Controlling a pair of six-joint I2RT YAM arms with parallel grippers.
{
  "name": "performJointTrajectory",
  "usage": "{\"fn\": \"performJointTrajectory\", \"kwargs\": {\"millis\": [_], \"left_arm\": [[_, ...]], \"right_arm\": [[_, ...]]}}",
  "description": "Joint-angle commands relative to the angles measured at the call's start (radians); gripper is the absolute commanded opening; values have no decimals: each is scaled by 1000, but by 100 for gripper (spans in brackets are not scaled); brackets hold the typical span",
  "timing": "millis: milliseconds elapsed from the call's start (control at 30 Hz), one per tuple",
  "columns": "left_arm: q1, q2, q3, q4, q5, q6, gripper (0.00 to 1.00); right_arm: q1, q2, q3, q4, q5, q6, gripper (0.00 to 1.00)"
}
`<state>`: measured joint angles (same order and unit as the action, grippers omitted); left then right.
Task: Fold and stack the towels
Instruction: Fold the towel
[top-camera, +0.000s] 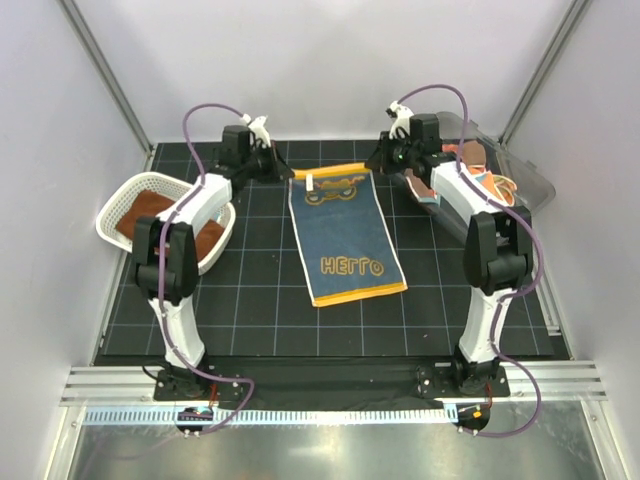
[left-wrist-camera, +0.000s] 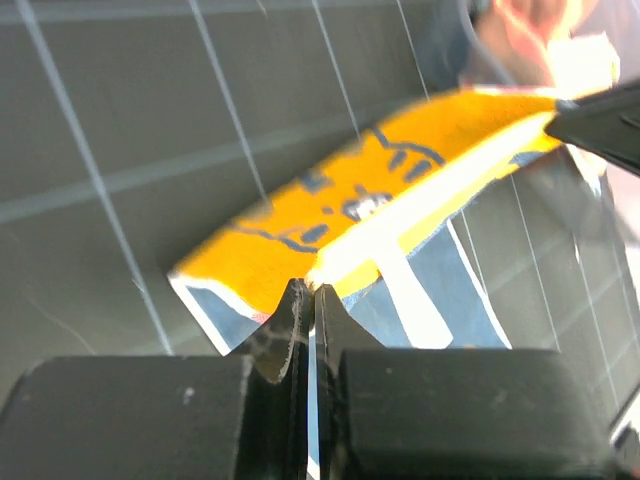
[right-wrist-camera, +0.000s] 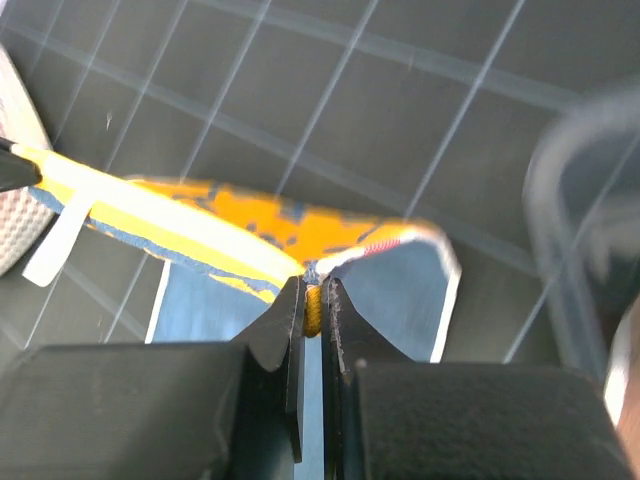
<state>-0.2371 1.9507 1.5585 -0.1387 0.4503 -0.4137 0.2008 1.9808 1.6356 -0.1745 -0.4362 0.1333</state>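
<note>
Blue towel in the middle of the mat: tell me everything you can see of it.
The towel is a soft, oblong blue cloth with orange-yellow bands at both short ends. It has orange lettering towards the near end and a white tag by its far left corner. It lies unfolded, spread out and slightly skewed on the black gridded mat. Its far edge is raised: the left gripper pinches one far corner and the right gripper the other.

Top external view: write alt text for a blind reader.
The left gripper and right gripper each pinch a far corner of a blue towel spread on the black gridded table. A white basket sits to the left, a clear bin to the right.
</note>
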Motion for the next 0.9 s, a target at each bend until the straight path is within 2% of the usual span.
{"fn": "performJointTrajectory", "kwargs": {"millis": [0, 133, 367, 600, 867], "left_arm": [[-51, -152, -96, 31, -5, 50, 0], [-112, -243, -259, 30, -39, 38, 0], [-226, -377, -457, 21, -101, 26, 0], [-301, -486, -589, -22, -225, 32, 0], [-363, -582, -652, -18, -226, 35, 0]], "right_arm": [[-6, -164, -125, -68, -12, -11, 1], [-6, -293, -258, -112, 48, 32, 1], [-5, -473, -488, -164, 85, 109, 2], [-4, -565, -660, -191, 111, 173, 2], [-6, -637, -776, -185, 128, 236, 1]]}}
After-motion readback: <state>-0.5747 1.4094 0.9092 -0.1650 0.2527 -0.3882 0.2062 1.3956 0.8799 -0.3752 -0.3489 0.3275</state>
